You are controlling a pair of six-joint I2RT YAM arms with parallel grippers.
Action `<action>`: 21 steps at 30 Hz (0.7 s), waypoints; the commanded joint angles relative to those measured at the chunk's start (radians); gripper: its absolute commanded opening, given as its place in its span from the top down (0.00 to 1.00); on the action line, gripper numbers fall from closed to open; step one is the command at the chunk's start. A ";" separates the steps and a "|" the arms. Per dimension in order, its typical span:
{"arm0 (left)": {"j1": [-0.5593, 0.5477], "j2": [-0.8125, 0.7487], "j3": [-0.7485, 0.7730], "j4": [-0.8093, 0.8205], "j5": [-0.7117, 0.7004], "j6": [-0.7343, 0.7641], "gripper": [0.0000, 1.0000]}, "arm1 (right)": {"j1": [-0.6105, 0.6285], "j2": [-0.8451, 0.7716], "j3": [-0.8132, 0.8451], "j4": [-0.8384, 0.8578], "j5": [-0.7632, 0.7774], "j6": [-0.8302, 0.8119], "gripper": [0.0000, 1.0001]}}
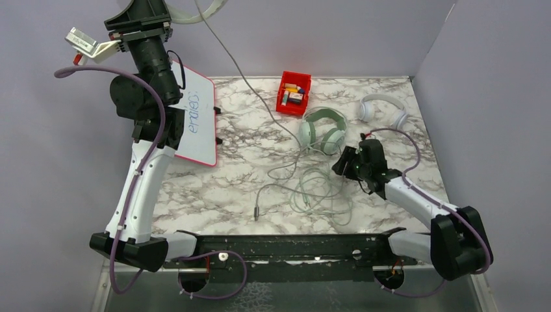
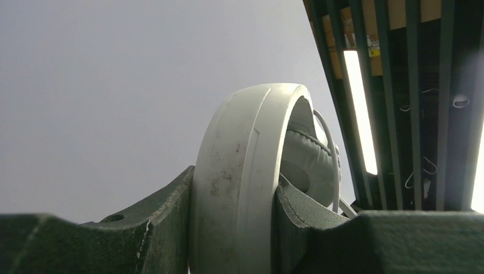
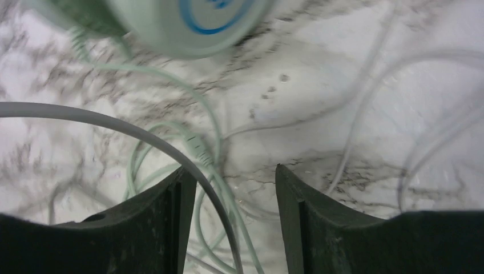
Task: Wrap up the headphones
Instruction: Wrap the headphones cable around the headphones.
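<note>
My left gripper (image 1: 144, 19) is raised high at the back left and is shut on the headband of the grey-white headset (image 2: 245, 171). Its headband (image 1: 195, 14) shows at the top edge. Its thin grey cable (image 1: 250, 88) hangs down to the table and ends in a plug (image 1: 256, 213). The mint-green headset (image 1: 323, 129) lies on the table with its cable (image 1: 318, 195) in loose loops. My right gripper (image 1: 343, 164) is open, low over those loops. The grey cable (image 3: 85, 116) and mint cable (image 3: 200, 149) pass between its fingers. The small white headset (image 1: 383, 109) lies at the back right.
A red bin (image 1: 294, 93) with small items stands at the back middle. A whiteboard with a red edge (image 1: 195, 120) lies at the left under the raised left arm. Grey walls close the back and right sides.
</note>
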 commanded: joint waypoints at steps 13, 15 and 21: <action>0.007 -0.086 -0.144 -0.035 0.055 -0.125 1.00 | 0.125 -0.018 0.391 0.300 -1.007 -0.291 0.10; 0.007 -0.091 -0.155 -0.050 0.065 -0.132 1.00 | 0.212 0.052 0.458 0.393 -0.987 -0.272 0.09; 0.006 -0.105 -0.194 -0.087 0.079 -0.169 1.00 | 0.359 0.278 0.614 0.524 -0.912 -0.261 0.07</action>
